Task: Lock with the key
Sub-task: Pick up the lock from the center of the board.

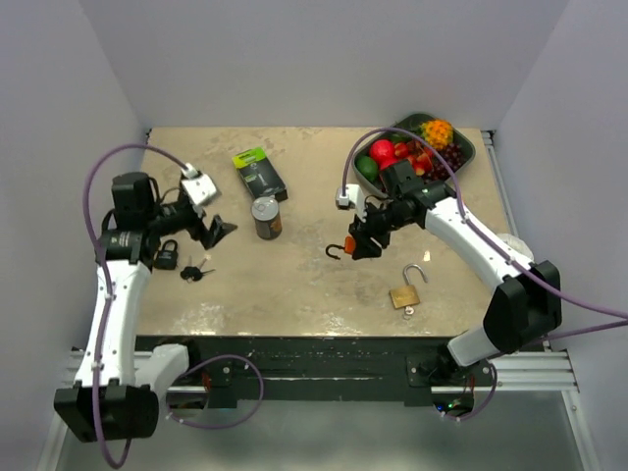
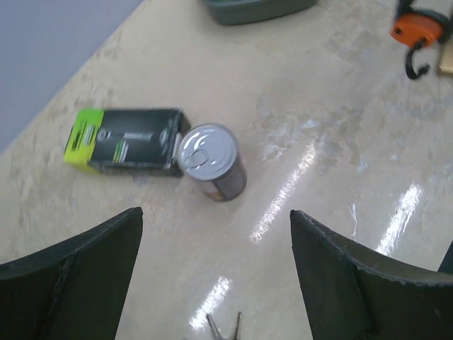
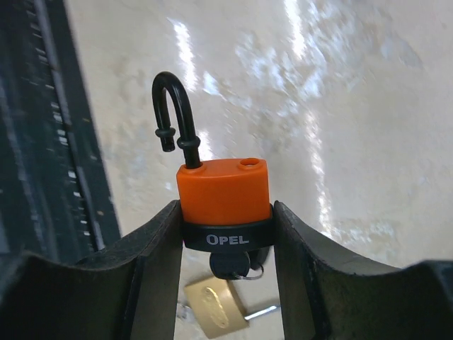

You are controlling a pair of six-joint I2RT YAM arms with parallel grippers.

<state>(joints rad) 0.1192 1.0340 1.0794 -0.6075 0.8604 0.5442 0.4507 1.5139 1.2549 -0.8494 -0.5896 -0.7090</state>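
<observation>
Landmark: can [image 1: 266, 217], upright near mid-table; places below are given from it.
Top view, right arm: right gripper [image 1: 361, 243] is right of the can and slightly nearer the bases, clenched on the orange padlock [image 1: 348, 245], which it holds off the table.
Top view, left arm: left gripper [image 1: 211, 231] sits just left of the can; a black padlock [image 1: 167, 258] and loose keys [image 1: 193, 272] lie farther left and nearer.
Top view, other items: brass padlock [image 1: 404, 294] lies right of the can toward the near edge, with its shackle open; green-and-black box [image 1: 259, 174] is behind the can; fruit bowl [image 1: 471, 147] is far right and behind.
Left wrist view: fingers are spread wide with nothing between them; the can stands ahead, touching the box.
Right wrist view: both fingers pinch the orange body; shackle [image 3: 173, 106] is raised and swung out of its hole; a key [image 3: 230, 265] sits in the keyhole underneath.
Step in hand: lock grasped and presented, not yet closed.
Next move: probably the free left gripper crosses past the can, turns the shackle over its hole and presses it in, then works the key, while the right grip resists twisting.
</observation>
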